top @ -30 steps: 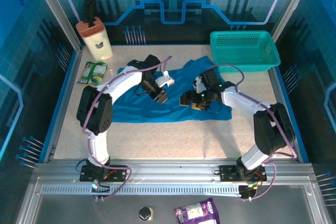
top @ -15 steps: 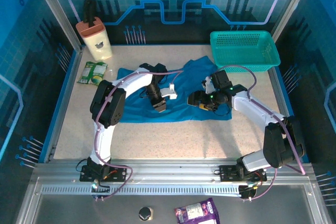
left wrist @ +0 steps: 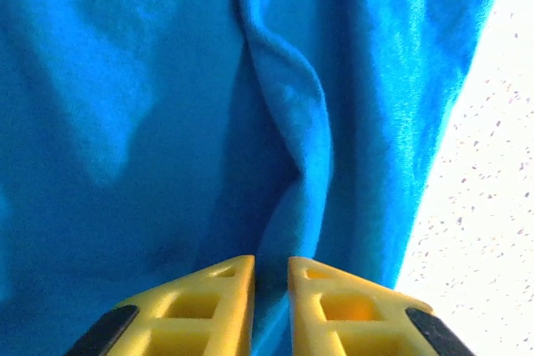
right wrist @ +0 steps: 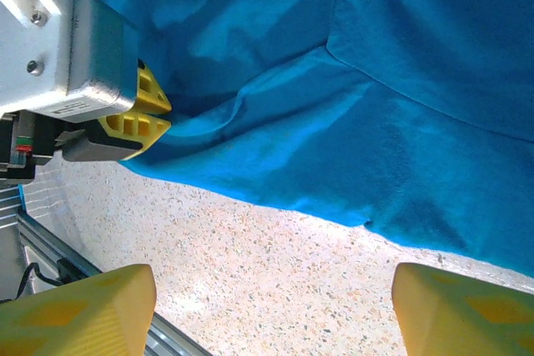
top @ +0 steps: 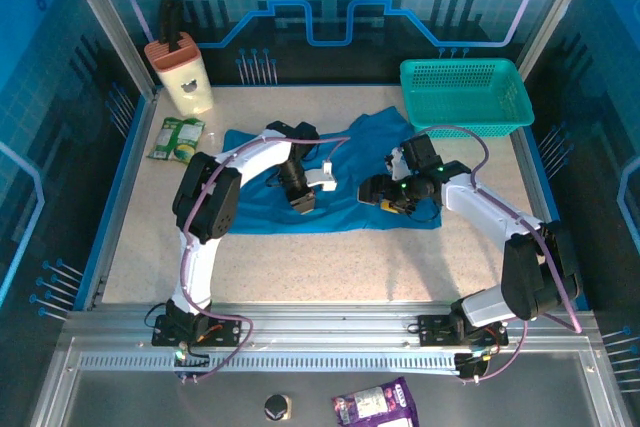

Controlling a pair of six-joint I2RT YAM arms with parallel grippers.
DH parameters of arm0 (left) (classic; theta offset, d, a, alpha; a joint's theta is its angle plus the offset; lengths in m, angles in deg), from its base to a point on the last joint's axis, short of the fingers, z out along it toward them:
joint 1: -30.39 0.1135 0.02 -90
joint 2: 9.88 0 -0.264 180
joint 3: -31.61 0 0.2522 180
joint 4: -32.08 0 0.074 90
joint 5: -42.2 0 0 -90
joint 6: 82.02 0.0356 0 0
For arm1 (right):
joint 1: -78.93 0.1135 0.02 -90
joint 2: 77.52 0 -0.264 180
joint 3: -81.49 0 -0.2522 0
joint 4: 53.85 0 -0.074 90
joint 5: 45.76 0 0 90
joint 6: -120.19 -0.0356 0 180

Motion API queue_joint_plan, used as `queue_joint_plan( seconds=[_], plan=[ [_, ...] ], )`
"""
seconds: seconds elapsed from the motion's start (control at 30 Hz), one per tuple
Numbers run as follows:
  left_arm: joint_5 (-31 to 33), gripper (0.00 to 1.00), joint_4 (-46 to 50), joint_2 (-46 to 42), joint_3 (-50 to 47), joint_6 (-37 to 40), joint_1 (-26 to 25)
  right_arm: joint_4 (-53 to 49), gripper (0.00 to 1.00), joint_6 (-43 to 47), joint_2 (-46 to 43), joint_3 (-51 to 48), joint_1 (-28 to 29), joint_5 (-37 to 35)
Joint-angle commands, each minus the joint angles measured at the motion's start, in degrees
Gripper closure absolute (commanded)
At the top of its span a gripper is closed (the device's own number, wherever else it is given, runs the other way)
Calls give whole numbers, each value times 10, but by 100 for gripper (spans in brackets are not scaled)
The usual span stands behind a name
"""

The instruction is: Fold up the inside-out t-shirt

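Note:
The inside-out t-shirt (top: pixel 365 137) lies spread and wrinkled across the middle of the table, plain blue. My left gripper (top: pixel 304 202) is low over the shirt's near hem. In the left wrist view its yellow fingers (left wrist: pixel 209 298) stand almost together, and a raised fold of the t-shirt (left wrist: pixel 292 114) runs into the narrow gap of the left gripper (left wrist: pixel 271 263). The right wrist view shows that left gripper (right wrist: pixel 140 114) pinching the cloth edge. My right gripper (top: pixel 386 197) is part open. The right gripper (right wrist: pixel 271 310) hangs over the t-shirt (right wrist: pixel 400 81), near its near edge.
A teal mesh basket (top: pixel 465 97) stands at the back right. At the back left are a beige canister (top: pixel 185 72) and a green packet (top: pixel 177 137). A purple packet (top: pixel 375 405) lies below the front rail. Bare speckled tabletop (top: pixel 330 267) runs along the near side.
Over the last second the left gripper came nearer, toward the shirt's near hem, and the right gripper shifted right. Both have stayed almost still in the last half second.

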Motion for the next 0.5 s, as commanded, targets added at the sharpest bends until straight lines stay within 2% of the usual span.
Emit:
queue_joint_plan(
  seconds=[0.0, 0.2, 0.47],
  plan=[
    [9, 86, 8, 14, -5, 15, -5, -19, 24, 5, -13, 12, -7, -3],
    [0, 100, 16, 14, -2, 19, -5, -21, 24, 4, -12, 15, -7, -4],
    [45, 100, -15, -25, -11, 6, -4, -27, 24, 4, -15, 18, -5, -7]
  ],
)
